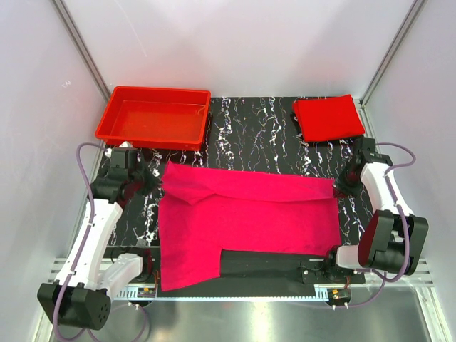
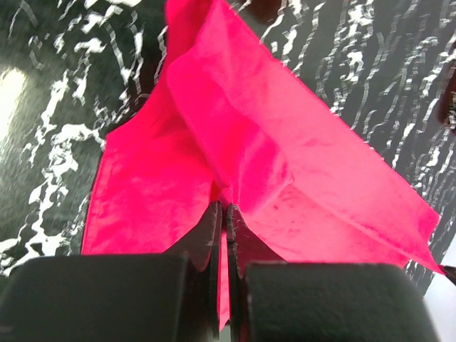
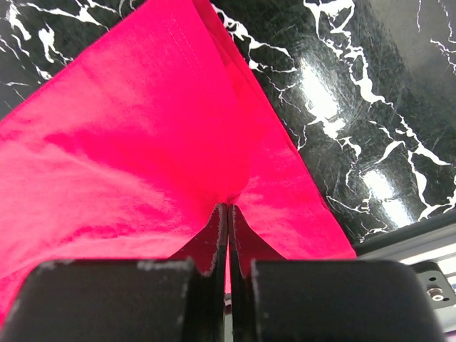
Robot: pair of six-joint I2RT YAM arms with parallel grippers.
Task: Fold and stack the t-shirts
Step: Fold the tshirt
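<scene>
Now our left gripper (image 2: 222,210) and right gripper (image 3: 228,210) each hold jaws pinched tight on a corner of the soft magenta-pink cloth t-shirt (image 1: 249,214), which fans out ahead of them; we judge both corners should travel together, level, keeping the fold edge taut.

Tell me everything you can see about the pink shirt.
The pink shirt is plain magenta, thin soft cloth, no print. It lies mostly flat on the table, a fold along its far edge, its near edge reaching closer on the left. The left gripper and right gripper pinch its far corners, jaws shut on the cloth.
</scene>
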